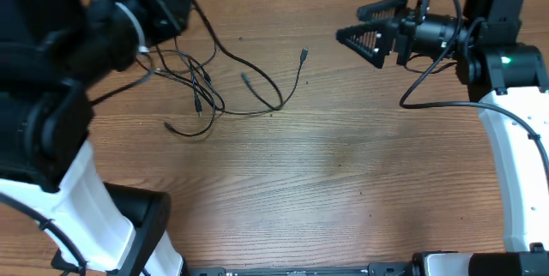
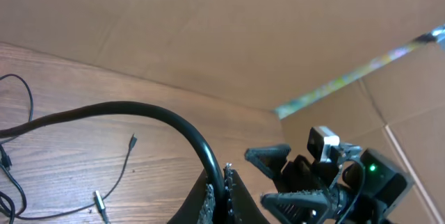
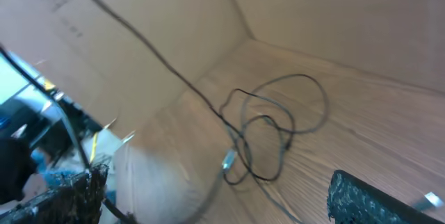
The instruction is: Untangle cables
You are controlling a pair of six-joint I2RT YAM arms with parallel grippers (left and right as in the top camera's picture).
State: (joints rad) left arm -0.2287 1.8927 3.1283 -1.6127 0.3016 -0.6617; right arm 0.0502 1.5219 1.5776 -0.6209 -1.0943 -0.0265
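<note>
The cables (image 1: 202, 87) lie in a loose black tangle on the wooden table at the upper left, with one strand looping right to a small plug (image 1: 304, 53). My left gripper (image 1: 190, 3) hangs over the tangle's far edge, mostly hidden under its arm. In the left wrist view the left gripper (image 2: 222, 197) is shut on a black cable (image 2: 160, 115) that arcs up and away to the left. My right gripper (image 1: 353, 26) is open at the upper right, pointing left, with nothing between its fingers. The right wrist view shows the tangle (image 3: 272, 128) and a silver plug (image 3: 229, 159) ahead of the right gripper (image 3: 215, 200).
Cardboard walls (image 2: 229, 36) close off the table's far side. The left arm's white base (image 1: 94, 207) stands at the lower left and the right arm's base (image 1: 519, 182) at the right edge. Loose plug ends (image 2: 99, 200) lie on the wood beside the tangle.
</note>
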